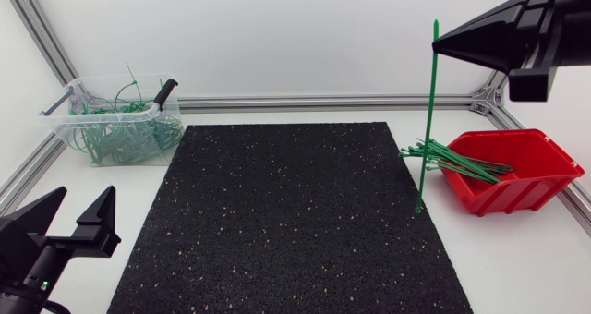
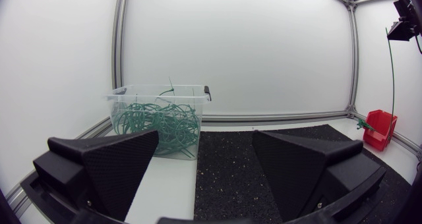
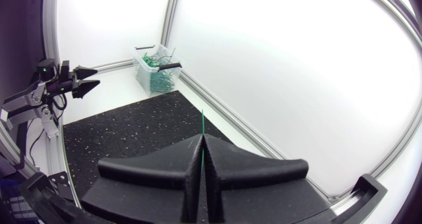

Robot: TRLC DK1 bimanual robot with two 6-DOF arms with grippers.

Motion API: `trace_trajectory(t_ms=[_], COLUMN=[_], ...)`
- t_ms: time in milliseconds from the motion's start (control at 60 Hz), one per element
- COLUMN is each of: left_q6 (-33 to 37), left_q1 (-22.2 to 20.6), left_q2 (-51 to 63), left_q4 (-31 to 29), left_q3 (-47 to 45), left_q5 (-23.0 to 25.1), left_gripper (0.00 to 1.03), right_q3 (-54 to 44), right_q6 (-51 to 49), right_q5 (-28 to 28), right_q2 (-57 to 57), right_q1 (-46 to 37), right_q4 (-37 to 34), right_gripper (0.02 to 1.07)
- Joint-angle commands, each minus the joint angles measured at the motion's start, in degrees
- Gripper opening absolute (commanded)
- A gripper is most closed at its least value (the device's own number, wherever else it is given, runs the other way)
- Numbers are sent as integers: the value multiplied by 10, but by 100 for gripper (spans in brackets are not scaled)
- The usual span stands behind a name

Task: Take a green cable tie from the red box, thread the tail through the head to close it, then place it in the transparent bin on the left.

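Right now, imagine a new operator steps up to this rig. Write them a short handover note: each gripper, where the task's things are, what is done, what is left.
Right gripper: shut on one green cable tie, held high, with the tie hanging straight down beside the red box.
Left gripper: open and empty, low at the near left corner.
Red box: on the right, with more ties in it.
Transparent bin: far left, holding looped ties.
Done: one tie is out of the box.
Left: thread the tail through the head, then drop the tie in the bin.
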Motion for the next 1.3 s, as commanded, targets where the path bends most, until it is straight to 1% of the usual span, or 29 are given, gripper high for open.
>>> trace_trajectory(t_ms=[0, 83, 183, 267, 483, 767, 967, 1017, 1067, 1200, 1250, 1283], left_q6=[-8, -8, -8, -8, -8, -8, -8, -8, -8, -8, -8, -8], left_q1=[-3, -3, -3, -3, -8, -13, -15, -15, -15, -16, -16, -16], left_q2=[-2, -2, -2, -2, -1, 2, 2, 3, 3, 2, 3, 3], left_q4=[-15, -15, -15, -16, -17, -17, -17, -17, -17, -17, -17, -17], left_q3=[-22, -22, -22, -22, -22, -21, -21, -22, -22, -22, -22, -21], left_q5=[-2, -2, -2, -2, -2, -2, -2, -2, -2, -2, -2, -2], left_gripper=[99, 99, 99, 99, 99, 99, 99, 99, 99, 99, 99, 99], right_q3=[-14, -14, -23, -33, -60, -79, -85, -87, -93, -94, -95, -101], right_q6=[47, 100, 142, 207, 294, 363, 387, 386, 382, 368, 361, 352], right_q5=[1, -9, -30, -62, -104, -149, -149, -138, -100, -22, 24, 85], right_q2=[9, 20, 21, 30, 45, 68, 78, 74, 66, 54, 47, 40], right_q1=[23, 42, 44, 44, 39, 31, 36, 40, 55, 101, 130, 164], right_q4=[-5, -12, -10, -8, 11, 39, 68, 75, 93, 97, 102, 111], right_gripper=[8, 8, 8, 8, 8, 8, 8, 8, 8, 8, 8, 8])
